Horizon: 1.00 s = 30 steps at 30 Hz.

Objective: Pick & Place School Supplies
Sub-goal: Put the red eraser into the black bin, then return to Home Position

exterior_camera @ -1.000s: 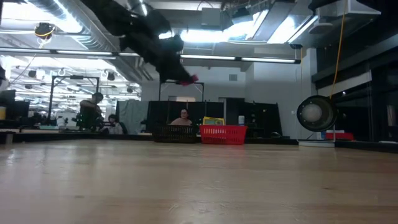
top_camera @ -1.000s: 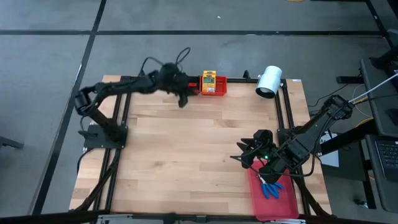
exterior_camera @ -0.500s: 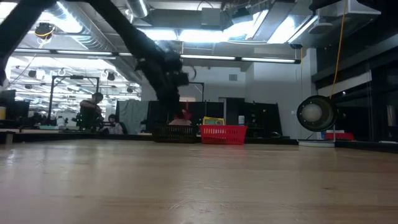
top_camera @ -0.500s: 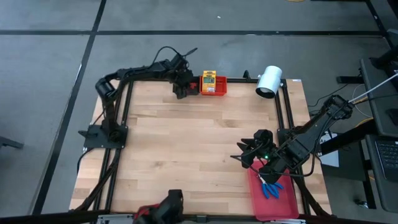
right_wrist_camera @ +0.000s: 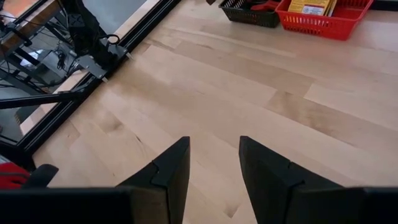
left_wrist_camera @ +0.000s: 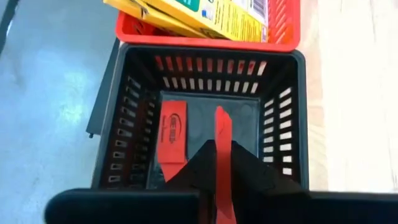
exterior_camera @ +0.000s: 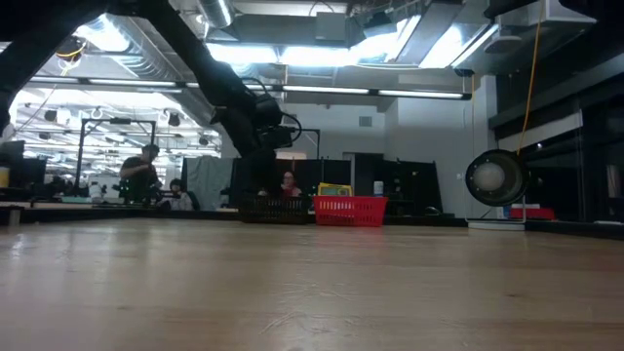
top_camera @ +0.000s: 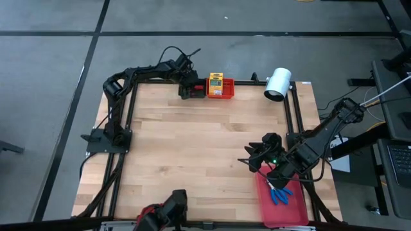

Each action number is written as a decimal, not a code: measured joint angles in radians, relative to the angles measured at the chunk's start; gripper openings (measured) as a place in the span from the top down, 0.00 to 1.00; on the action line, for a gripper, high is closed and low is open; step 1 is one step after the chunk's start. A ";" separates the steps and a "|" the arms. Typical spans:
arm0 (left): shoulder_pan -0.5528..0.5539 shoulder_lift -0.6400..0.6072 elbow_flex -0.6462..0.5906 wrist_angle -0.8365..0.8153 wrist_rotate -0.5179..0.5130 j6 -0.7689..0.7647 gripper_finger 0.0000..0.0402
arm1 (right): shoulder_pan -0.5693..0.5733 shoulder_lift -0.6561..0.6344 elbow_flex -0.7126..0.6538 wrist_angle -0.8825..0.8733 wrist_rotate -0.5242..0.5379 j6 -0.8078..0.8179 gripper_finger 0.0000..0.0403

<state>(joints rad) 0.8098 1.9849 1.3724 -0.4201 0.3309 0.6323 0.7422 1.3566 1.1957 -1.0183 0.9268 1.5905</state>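
My left gripper (top_camera: pixel 186 88) hangs over the black bin (left_wrist_camera: pixel 292 118) at the table's far edge, shut on a thin red piece (left_wrist_camera: pixel 222 124). A second red piece (left_wrist_camera: pixel 173 132) lies flat on the bin's floor. Yellow-and-green boxes (left_wrist_camera: pixel 211 14) lie in the red bin (top_camera: pixel 226 94) next to it. My right gripper (top_camera: pixel 253 158) is open and empty above the bare table, near the right edge. Blue-handled tools (top_camera: pixel 280 194) lie on the flat red tray (top_camera: pixel 286 215) beside it. My left gripper pinches the thin red piece between its two fingers (left_wrist_camera: pixel 252 174), the piece standing edge-on in the gap. The fingers point down into the bin's opening. The piece's free end (left_wrist_camera: pixel 219 115) sticks out past the fingertips, above the bin's floor.
A white cylinder (top_camera: pixel 277 83) stands at the far right corner. Black frame rails run along the table's left and right edges. A dark and red shape (top_camera: pixel 164 217) shows at the near edge. The middle of the table (top_camera: pixel 199 147) is bare wood. People sit in the room behind.
My left gripper has come down from high above the table and gone toward the far edge, to the black bin, carrying the red piece. The dark and red shape has come in at the near edge.
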 joint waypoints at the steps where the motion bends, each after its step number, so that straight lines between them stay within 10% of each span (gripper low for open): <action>1: 0.000 0.000 0.000 0.004 0.001 0.000 0.94 | -0.002 0.000 0.000 0.000 0.000 0.000 0.65; 15: 0.005 -0.043 -0.001 0.032 0.105 -0.111 0.63 | -0.007 0.000 0.000 0.000 -0.007 0.007 0.65; 21: 0.042 -0.237 -0.049 0.104 0.288 -0.321 0.61 | 0.033 0.000 0.000 -0.011 -0.024 -0.001 0.65; 30: 0.019 -0.657 -0.448 0.303 0.205 -0.569 0.65 | 0.095 0.000 0.000 -0.068 0.032 -0.002 0.65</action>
<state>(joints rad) 0.8291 1.3279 0.9248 -0.1174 0.5357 0.0635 0.8377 1.3567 1.1957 -1.0864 0.9586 1.5883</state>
